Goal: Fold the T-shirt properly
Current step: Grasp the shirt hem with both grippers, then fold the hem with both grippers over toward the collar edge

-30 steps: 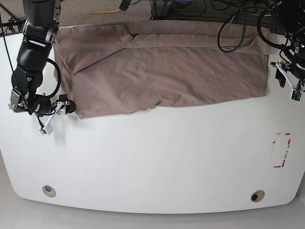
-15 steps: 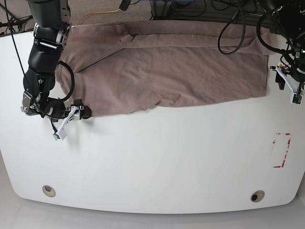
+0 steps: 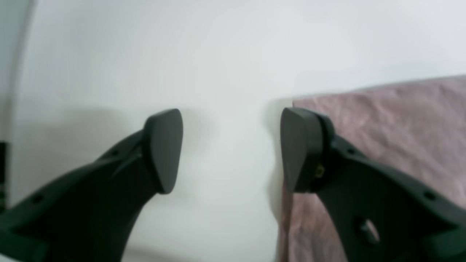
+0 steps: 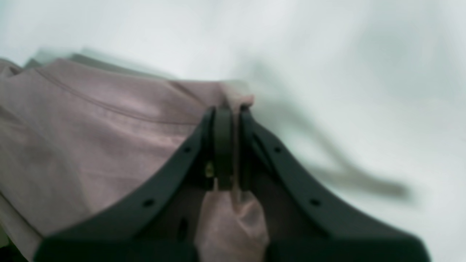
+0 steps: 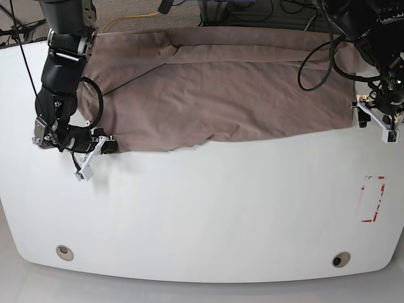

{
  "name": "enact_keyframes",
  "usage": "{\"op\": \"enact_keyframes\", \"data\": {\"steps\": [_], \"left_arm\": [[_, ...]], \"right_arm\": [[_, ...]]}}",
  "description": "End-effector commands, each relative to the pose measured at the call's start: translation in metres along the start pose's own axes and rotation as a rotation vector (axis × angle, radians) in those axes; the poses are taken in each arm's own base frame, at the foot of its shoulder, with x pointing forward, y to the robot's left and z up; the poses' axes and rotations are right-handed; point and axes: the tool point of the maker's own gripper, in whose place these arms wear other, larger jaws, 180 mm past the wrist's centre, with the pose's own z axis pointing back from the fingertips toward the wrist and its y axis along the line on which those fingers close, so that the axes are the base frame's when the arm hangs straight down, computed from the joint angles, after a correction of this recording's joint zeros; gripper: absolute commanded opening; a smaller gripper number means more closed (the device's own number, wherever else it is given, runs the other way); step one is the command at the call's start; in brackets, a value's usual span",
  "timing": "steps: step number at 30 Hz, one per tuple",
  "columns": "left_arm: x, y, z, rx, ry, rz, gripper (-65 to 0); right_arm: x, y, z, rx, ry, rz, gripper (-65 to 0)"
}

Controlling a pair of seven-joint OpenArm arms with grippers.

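Our right gripper [image 4: 233, 109] has just pressed together on the T-shirt [image 5: 221, 88] corner it approached a moment ago. Our left gripper [image 3: 229, 149] stays spread beside the opposite edge, so we judge that corner must be pinched next.

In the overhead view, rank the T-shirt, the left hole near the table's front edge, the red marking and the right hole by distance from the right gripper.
1. T-shirt: the right gripper, at the view's left, is shut on its near corner.
2. Left hole: near the front edge, below the gripper.
3. Right hole: front edge, far side.
4. Red marking: by the far right edge, slightly beyond the right hole.
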Motion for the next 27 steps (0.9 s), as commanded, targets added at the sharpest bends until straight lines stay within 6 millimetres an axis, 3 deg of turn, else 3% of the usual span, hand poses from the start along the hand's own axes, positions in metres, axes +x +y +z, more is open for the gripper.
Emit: {"op": "enact_keyframes", "data": {"steps": [1, 11, 17, 27], "left_arm": [[0.011, -0.007, -0.007, -0.031, -0.022, -0.016, -25.4], [0.016, -0.044, -0.020, -0.118, -0.002, -0.100, -25.4], [0.009, -0.055, -0.022, -0.142, 0.016, -0.119, -25.4], [-0.020, -0.068, -0.026, -0.181, 0.091, -0.117, -25.7]], "right_arm": [[0.009, -0.006, 0.008, -0.023, -0.005, 0.020, -65.0], [0.009, -0.007, 0.009, -0.025, -0.005, 0.020, -65.0], [0.009, -0.007, 0.009, -0.025, -0.005, 0.020, -65.0], [0.012, -0.006, 0.013, -0.033, -0.018, 0.039, -65.0]]}}
